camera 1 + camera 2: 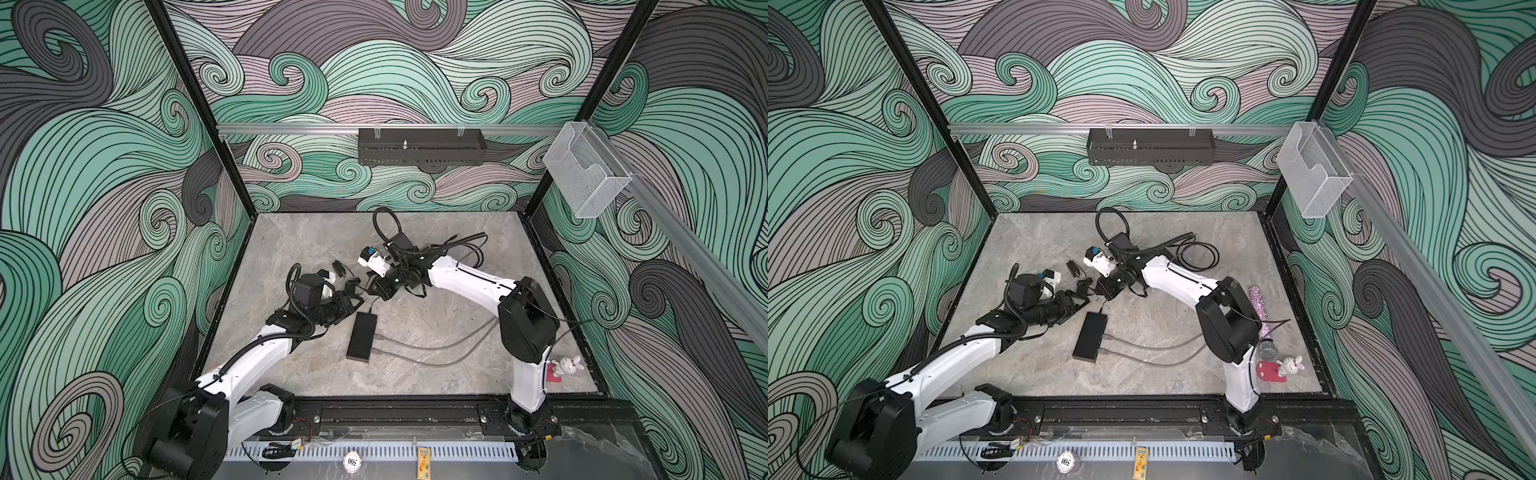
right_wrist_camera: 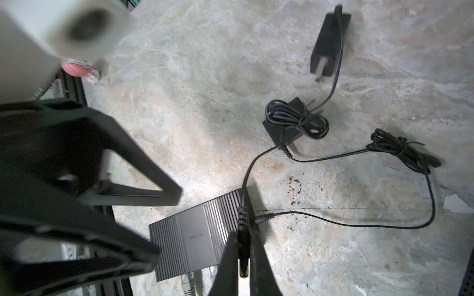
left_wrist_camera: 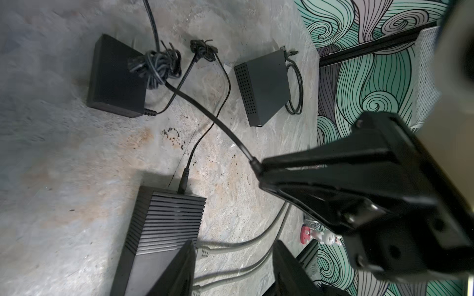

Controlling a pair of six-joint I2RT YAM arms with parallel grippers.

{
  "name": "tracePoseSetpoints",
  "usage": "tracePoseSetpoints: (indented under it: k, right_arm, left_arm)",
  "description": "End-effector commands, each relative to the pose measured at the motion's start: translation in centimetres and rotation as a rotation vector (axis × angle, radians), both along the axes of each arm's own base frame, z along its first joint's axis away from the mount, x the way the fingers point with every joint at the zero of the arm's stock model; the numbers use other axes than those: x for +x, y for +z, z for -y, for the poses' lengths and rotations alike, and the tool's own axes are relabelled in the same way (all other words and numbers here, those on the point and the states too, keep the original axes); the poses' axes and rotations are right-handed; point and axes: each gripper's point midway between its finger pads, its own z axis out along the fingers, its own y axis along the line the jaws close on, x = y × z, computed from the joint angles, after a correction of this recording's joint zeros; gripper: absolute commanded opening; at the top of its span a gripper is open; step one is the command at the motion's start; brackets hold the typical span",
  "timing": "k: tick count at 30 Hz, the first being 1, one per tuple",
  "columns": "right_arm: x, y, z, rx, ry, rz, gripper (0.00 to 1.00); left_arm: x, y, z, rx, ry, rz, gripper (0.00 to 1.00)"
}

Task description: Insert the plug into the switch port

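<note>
1. Top views: the narrow matte black brick-shaped switch box [image 1: 361, 336] lies flat on the grey marble-look tabletop [image 1: 307, 249], roughly mid-table. Two smooth grey cables [image 1: 436, 347] curve out of one long side. The left gripper [image 1: 356, 300] and right gripper [image 1: 374, 287] meet just past its far short end. It's too small here to tell how their jaws stand.
2. Left wrist view: the switch box [image 3: 166, 220] has fine parallel ribs across its top. The switch port [image 3: 180, 191] is on the short end face, and a slim black barrel connector [image 3: 183, 179] on a thin cord stands right at it. I can't tell if it's fully seated.
   - The left gripper [image 3: 234, 271] has its two black wedge fingers apart with nothing pinched between them.
   - The right gripper [image 3: 261, 170] clamps the end of a thicker rubbery cord [image 3: 205, 112].
   - Further off there's a flat square dark-grey metal box [image 3: 266, 87] with a perforated side, and a chunky black adapter block [image 3: 112, 79].
3. Right wrist view: the right gripper [image 2: 243, 256] is squeezed tight on the black cylindrical plug [image 2: 242, 223], which sits near the ribbed box's end. The left gripper [image 2: 166, 225] is blurry, with its jaws apart.
</note>
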Motion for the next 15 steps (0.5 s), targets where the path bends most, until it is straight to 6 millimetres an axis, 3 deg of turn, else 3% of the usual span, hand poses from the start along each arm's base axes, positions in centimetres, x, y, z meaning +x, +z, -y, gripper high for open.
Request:
tracePoseSetpoints:
  k: [1,9,15]
  right_arm:
    - [-1.3,1.6,-1.1,0.071,0.050,0.023,0.00]
    - [-2.0,0.4,-1.1,0.068,0.057,-0.001,0.00]
    - [-2.3,0.5,-1.1,0.075,0.065,-0.002,0.00]
  left_arm:
    - [1.5,2.6,1.3,-0.099,-0.013,0.055,0.52]
    - [2.0,3.1,0.4,-0.074,0.052,0.068,0.56]
    - [2.3,3.6,0.3,-0.109,0.087,0.059,0.53]
